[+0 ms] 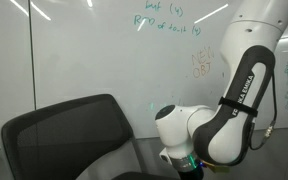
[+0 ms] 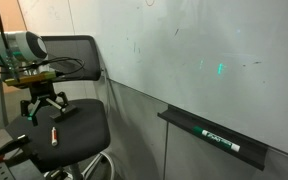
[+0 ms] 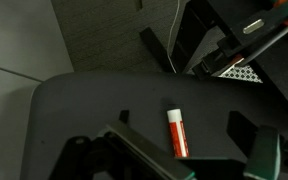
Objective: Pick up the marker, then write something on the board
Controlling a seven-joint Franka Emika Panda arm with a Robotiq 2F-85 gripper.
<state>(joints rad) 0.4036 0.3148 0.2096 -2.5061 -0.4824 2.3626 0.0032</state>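
The gripper (image 2: 46, 110) hangs wide open, holding nothing, over the black chair seat (image 2: 84, 122). The red marker (image 3: 177, 133) lies flat on this seat, just below it. The arm (image 1: 241, 92) carries the words "FRANKA EMIKA". The green handwriting on the board (image 1: 74, 50) is too blurred to read.

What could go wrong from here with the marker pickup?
1. The marker lies loose on the chair seat; the open gripper could nudge it and roll it off.
2. The seat may swivel or sink if pressed, spoiling the grasp.
3. The backrest stands close to the board; the arm might catch it on the way.
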